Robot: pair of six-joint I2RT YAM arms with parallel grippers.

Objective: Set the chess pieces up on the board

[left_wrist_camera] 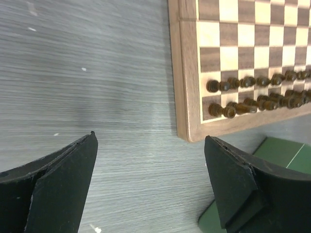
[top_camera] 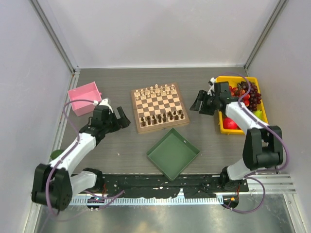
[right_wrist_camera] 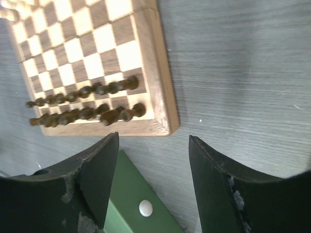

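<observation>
From above, the board (top_camera: 159, 108) lies at the middle of the table (top_camera: 116, 145), the dark chess pieces (top_camera: 163, 117) ranked in two rows along its near edge, the left end effector (top_camera: 121, 119) just off its left side and the right end effector (top_camera: 198, 103) off its right. The left wrist view shows that end effector's jaws spread wide and empty over bare table beside the board's near corner. The right wrist view shows its jaws likewise apart and empty, above bare table, near the board's other near corner.

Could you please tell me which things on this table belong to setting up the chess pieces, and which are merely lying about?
For the job:
- dark pieces, standing in the board's two near rows
- cream pieces, in the far rows
- board

Lying about:
- green tray
- pink box
- yellow bin of fruit
</observation>
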